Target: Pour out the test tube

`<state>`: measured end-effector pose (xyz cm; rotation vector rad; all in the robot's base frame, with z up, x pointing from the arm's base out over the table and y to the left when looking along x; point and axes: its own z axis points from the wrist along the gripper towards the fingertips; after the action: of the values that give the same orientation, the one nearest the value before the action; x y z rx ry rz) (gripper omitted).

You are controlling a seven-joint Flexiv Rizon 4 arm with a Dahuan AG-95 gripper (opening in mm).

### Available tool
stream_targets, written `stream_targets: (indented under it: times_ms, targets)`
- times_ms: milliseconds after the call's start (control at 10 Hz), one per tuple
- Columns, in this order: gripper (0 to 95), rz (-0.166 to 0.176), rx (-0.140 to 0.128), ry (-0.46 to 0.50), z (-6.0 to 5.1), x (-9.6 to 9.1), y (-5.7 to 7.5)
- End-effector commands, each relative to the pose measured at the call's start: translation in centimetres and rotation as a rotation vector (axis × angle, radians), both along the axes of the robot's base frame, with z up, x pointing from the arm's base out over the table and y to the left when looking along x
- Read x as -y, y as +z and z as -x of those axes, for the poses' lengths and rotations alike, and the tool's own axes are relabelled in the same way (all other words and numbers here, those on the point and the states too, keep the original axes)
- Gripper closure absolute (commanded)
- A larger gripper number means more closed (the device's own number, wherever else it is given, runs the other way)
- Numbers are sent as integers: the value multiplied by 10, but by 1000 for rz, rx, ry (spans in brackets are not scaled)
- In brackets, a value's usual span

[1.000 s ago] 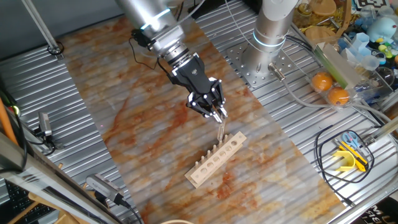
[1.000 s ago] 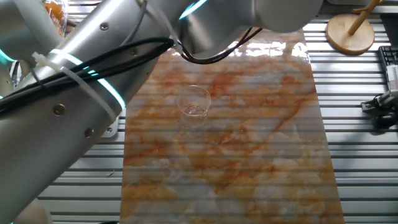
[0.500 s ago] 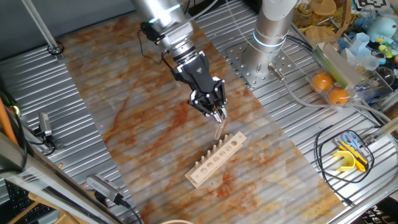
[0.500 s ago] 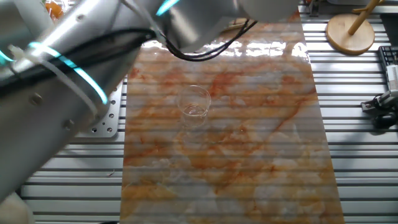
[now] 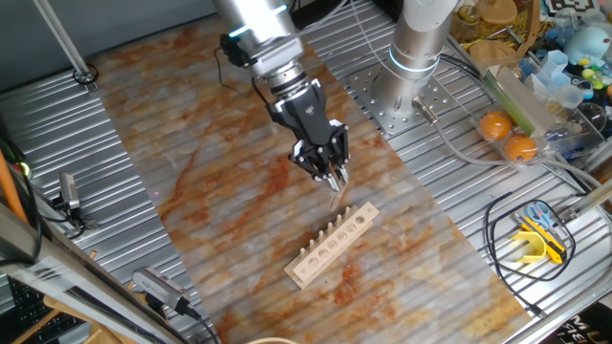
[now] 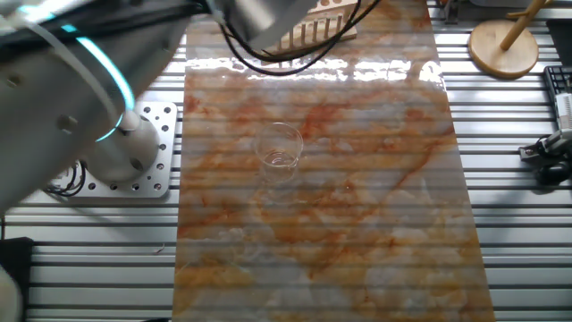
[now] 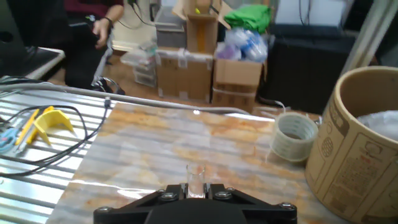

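Note:
My gripper (image 5: 331,175) hangs over the marbled mat, a little above the far end of the pale wooden rack (image 5: 333,245). It is shut on the test tube (image 7: 196,177), a thin clear glass tube that stands upright between the fingers in the hand view. From the side only a short pale bit of the test tube (image 5: 335,185) shows under the fingertips. The clear glass beaker (image 6: 280,149) stands upright in the middle of the mat, apart from the gripper. The rack (image 6: 326,22) shows at the top edge, partly behind the arm.
A white roll (image 7: 295,137) and a big cardboard drum (image 7: 364,146) stand ahead on the right. Cables and a yellow tool (image 5: 537,240) lie on the ribbed metal table, with oranges (image 5: 509,136) near the arm's base (image 5: 411,86). A wooden stand (image 6: 505,45) is at the mat's corner.
The gripper has turned a little with the test tube, staying at the same height. The arm has swung out of the middle of the other fixed view, uncovering the rack.

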<state>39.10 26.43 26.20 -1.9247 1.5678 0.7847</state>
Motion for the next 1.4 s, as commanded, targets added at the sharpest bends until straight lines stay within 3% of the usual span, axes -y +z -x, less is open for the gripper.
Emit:
stream_targets:
  times_ms: [100, 500, 700, 800, 1100, 1200, 1400]
  targets:
    - [950, 31, 13, -9, 0, 0, 1]
    - [950, 16, 25, -3, -3, -2, 4]
    - [950, 22, 30, -12, -17, -12, 15]
    - [950, 28, 47, -10, -27, -16, 21]
    - [950, 56, 63, 2, -51, -11, 31]
    - [950, 82, 61, -5, -65, -5, 40]
    - [950, 120, 62, -28, -82, -1, 51]
